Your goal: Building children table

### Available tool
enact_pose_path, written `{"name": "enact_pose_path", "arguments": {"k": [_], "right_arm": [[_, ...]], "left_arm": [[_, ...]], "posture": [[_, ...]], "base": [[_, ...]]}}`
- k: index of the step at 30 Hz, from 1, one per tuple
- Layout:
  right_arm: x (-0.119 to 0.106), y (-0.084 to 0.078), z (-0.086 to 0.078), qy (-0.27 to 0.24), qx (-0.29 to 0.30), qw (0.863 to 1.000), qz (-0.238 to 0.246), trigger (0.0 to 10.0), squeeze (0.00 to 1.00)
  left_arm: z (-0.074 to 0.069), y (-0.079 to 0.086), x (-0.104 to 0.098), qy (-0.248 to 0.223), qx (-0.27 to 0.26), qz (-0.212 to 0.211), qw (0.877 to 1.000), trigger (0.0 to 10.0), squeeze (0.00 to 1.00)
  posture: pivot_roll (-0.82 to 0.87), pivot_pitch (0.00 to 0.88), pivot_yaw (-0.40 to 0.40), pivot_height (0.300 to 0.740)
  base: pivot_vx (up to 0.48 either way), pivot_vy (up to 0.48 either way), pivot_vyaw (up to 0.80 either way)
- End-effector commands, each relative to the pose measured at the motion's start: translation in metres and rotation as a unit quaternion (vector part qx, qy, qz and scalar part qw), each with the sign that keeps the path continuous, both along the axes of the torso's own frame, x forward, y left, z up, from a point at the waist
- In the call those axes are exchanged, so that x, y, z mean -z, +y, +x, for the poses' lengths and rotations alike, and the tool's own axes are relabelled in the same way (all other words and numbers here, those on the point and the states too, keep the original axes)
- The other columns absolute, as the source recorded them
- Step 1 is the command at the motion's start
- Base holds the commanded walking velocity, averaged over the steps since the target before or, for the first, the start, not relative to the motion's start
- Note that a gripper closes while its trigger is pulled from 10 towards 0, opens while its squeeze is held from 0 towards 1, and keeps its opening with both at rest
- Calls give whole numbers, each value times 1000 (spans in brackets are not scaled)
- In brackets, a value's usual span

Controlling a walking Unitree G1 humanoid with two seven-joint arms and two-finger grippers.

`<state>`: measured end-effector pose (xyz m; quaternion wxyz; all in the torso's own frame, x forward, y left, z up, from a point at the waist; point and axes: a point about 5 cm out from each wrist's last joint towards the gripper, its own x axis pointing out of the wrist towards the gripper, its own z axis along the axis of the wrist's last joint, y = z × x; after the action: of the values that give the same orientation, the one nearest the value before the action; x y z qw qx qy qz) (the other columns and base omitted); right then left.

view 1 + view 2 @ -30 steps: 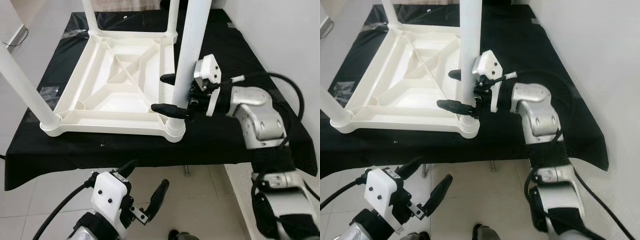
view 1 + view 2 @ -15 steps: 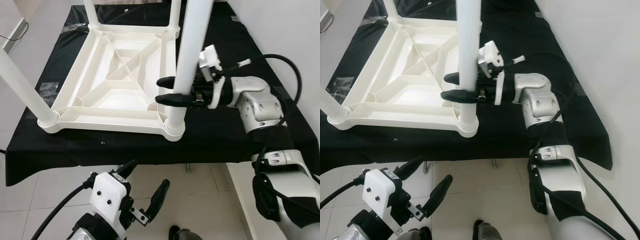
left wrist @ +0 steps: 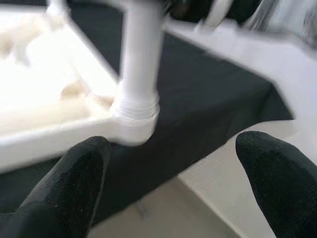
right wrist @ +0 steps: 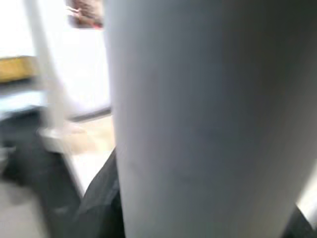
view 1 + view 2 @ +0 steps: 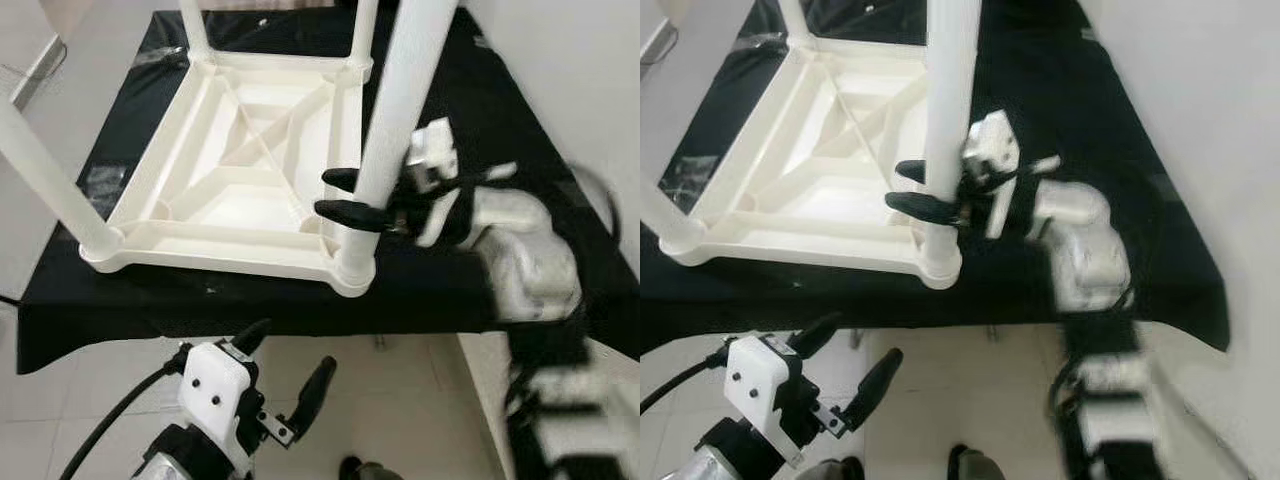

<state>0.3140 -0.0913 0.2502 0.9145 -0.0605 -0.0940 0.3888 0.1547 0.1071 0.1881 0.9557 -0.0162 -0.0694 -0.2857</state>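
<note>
Black cloth (image 5: 470,120) is covering the bench where the upturned white table (image 5: 240,190) is lying with four legs standing in its corners, the right gripper (image 5: 340,195) clasping the near leg (image 5: 395,120), apparently seating it, while the left gripper (image 5: 285,385) is hanging open below.

The robot has two silver-grey arms with rounded metal joints and black sections between them. The right gripper (image 5: 342,196) has two long, tapered black fingers, a white boxy block behind them, and a black cable looping off the forearm. The left gripper (image 5: 285,382) also has two black fingers on a white block with small dark screw holes and a black cable.
</note>
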Motion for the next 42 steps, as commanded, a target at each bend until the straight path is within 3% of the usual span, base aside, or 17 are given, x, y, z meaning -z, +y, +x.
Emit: {"name": "enact_pose_path", "arguments": {"k": [1,4,9,10,11,16,17,19,21,25,26,27,28,33,37,41,42], "right_arm": [[62,-8,-14,126,207,969,-40,0,0],[63,-2,-18,130,213,968,-27,0,0],[50,8,-3,101,205,974,-14,0,0],[44,11,1,93,193,977,-8,8392,0],[39,13,4,89,178,980,9,10000,0],[21,19,2,80,129,987,58,10000,0],[16,25,-2,83,76,991,71,10000,1000],[1,26,-8,78,-36,990,113,10000,1000],[-6,20,-9,59,-73,990,109,10000,1000],[-15,1,-2,19,-130,990,52,10000,1000],[-17,-4,0,2,-159,987,22,10000,886],[-17,-4,0,2,-159,987,22,10000,886],[-20,-8,2,-2,-194,981,-1,10000,0],[-24,-14,7,-6,-233,972,-27,10000,0],[-36,-20,29,3,-282,958,-53,10000,0],[-38,-20,29,8,-297,953,-54,10000,0],[-38,-21,30,13,-309,949,-57,5137,0]], "left_arm": [[0,2,6,18,4,3,1000,10000,0],[2,2,7,18,5,4,1000,10000,0],[5,1,7,15,7,5,1000,10000,0],[6,1,7,14,7,5,1000,10000,0],[6,1,8,15,6,5,1000,10000,0],[6,1,8,16,6,4,1000,10000,0],[6,1,8,17,7,4,1000,10000,0],[5,0,8,18,7,2,1000,10000,0],[5,0,8,18,7,1,1000,10000,0],[4,-2,9,20,7,-1,1000,10000,0],[4,-2,9,20,7,-2,1000,10000,0],[4,-2,9,20,7,-2,1000,10000,0],[3,-3,9,21,6,-3,1000,10000,0],[1,-3,9,23,6,-4,1000,10000,0],[-4,-4,9,29,4,-6,1000,10000,0],[-5,-4,8,30,3,-6,1000,10000,0],[-5,-4,8,31,3,-6,1000,10000,0]], "posture": [[41,240,-17,740],[38,235,-14,740],[50,220,-21,740],[50,215,-28,740],[54,211,-31,740],[58,212,-30,740],[56,213,-31,740],[57,214,-34,740],[60,214,-36,740],[67,217,-41,740],[70,217,-43,740],[70,217,-43,740],[74,221,-46,740],[79,222,-47,740],[98,244,-47,740],[101,248,-48,740],[102,250,-48,740]], "base": [[0,0,0],[0,0,0],[0,0,0],[0,0,0],[0,0,0],[0,0,0],[0,0,0],[0,0,0],[0,0,0],[0,0,0],[0,0,0],[0,0,0],[0,0,0],[0,0,0],[0,0,0],[0,0,0],[0,0,0]]}}
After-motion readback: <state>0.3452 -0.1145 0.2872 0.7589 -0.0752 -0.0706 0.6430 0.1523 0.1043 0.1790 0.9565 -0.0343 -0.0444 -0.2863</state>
